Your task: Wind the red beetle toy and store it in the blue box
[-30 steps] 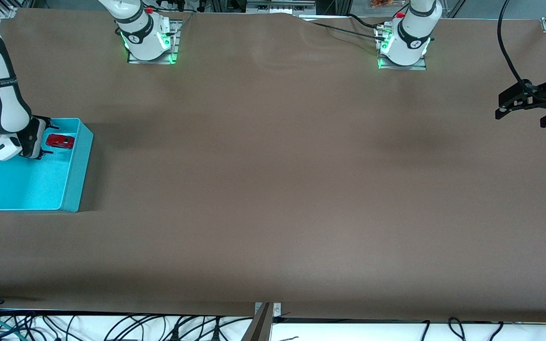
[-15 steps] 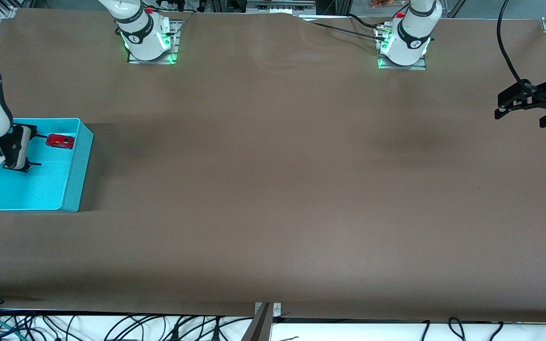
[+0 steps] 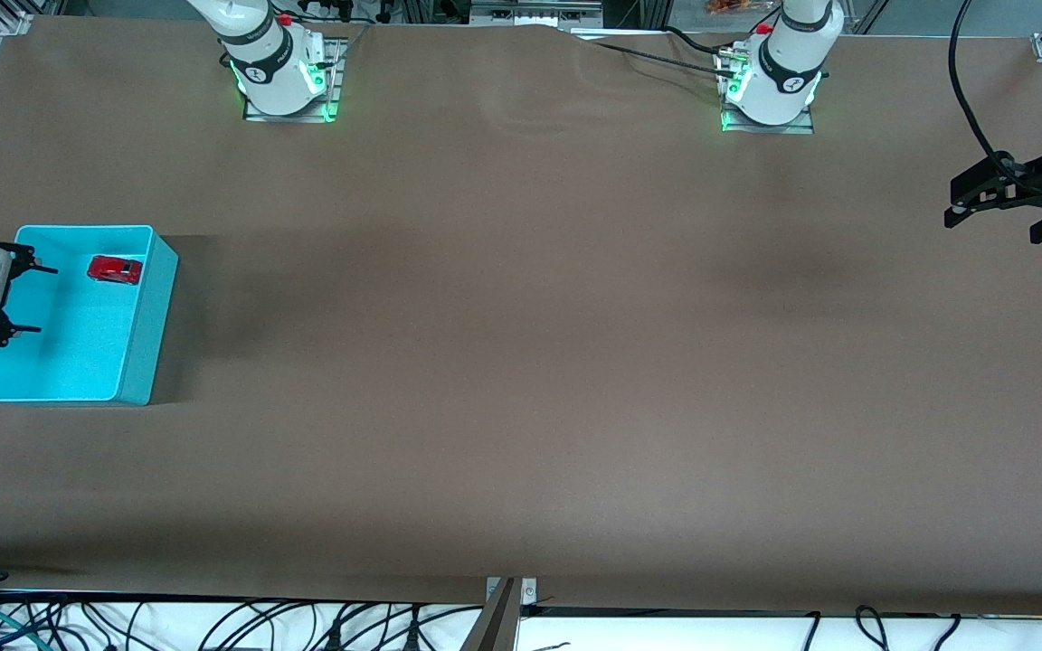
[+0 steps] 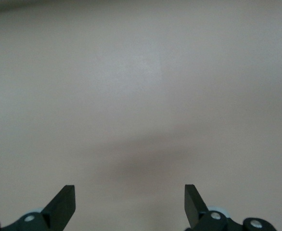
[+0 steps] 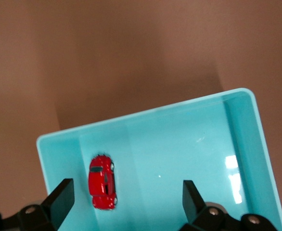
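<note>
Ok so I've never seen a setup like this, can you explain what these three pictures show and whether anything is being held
Two robot arms stand at a brown table. The wide picture looks down from across the table; the other two come from cameras on each arm's wrist. A blue box sits at the right arm's end, with a small red toy car lying inside it. The right gripper hangs open over the box's edge, holding nothing. The left gripper waits, open and empty, over the table's other end; its camera sees only bare tabletop.
</note>
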`<action>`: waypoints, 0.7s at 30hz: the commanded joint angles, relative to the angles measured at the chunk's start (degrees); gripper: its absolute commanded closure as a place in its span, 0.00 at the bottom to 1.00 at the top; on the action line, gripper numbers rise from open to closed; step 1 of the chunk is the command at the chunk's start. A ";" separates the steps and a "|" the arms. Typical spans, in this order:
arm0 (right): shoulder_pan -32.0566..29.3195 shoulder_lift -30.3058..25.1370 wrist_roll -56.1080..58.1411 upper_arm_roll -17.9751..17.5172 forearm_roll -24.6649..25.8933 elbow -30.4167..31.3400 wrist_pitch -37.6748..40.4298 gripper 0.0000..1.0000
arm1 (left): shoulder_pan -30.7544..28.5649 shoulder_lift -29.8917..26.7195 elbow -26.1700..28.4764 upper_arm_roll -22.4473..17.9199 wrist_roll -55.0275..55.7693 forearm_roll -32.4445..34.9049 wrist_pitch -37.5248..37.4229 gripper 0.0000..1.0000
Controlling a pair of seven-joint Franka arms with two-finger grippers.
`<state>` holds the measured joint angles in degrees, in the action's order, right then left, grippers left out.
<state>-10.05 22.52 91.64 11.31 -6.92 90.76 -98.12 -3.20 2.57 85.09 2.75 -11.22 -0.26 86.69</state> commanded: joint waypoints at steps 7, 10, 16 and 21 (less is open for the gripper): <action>3.28 -5.20 -18.67 -0.32 -0.03 -0.67 3.02 0.00 | 0.30 0.59 -1.94 0.15 0.50 0.96 -1.52 0.00; 4.69 -6.08 -25.09 -0.23 1.11 -0.67 3.81 0.00 | 0.30 0.68 -1.94 0.33 0.59 0.96 -1.52 0.00; 6.27 -7.75 -40.11 -0.32 2.17 -0.67 7.24 0.00 | 0.21 0.59 -1.94 -0.20 0.50 0.88 -1.52 0.00; 8.73 -9.15 -47.32 -0.32 4.01 -0.67 7.59 0.00 | 0.21 0.59 -1.94 0.06 0.58 0.96 -1.52 0.00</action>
<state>-3.46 15.24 52.15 10.99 -5.54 90.20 -92.02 -3.20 2.57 85.09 2.70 -11.22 -0.26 86.69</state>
